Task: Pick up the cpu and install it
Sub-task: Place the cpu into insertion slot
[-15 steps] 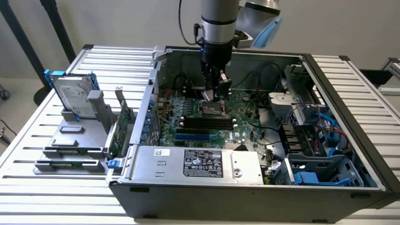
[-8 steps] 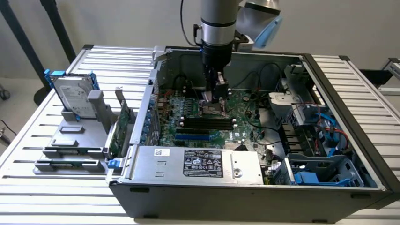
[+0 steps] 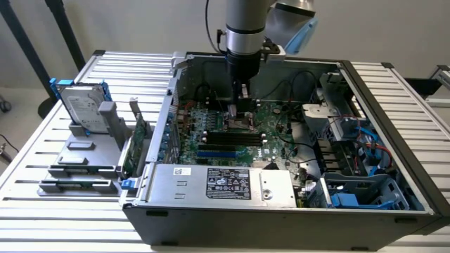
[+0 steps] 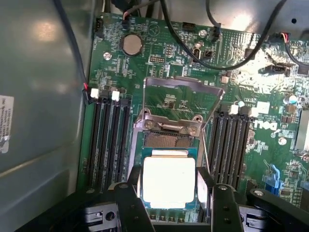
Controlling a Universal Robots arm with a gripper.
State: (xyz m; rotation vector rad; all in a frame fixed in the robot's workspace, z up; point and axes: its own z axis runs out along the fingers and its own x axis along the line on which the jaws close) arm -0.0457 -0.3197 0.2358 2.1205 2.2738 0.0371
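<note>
exterior view: gripper (image 3: 239, 112) hangs low inside the case (image 3: 281, 224), over the board (image 3: 275, 113); hard drive (image 3: 83, 105) and green card (image 3: 138, 138) stand well apart outside.

wrist view: fingers (image 4: 134, 193) clamp the cpu (image 4: 169, 180) by opposite edges over the socket (image 4: 166, 140). the raised load plate (image 4: 182, 94) and ram slots (image 4: 108, 140) crowd close. the cpu looks light, stiff and slick-topped, likely fragile underneath, so hold the edges only.

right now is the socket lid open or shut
Open: the lid stands tilted up on its hinge, and the claw holds the cpu at the uncovered socket.
</note>
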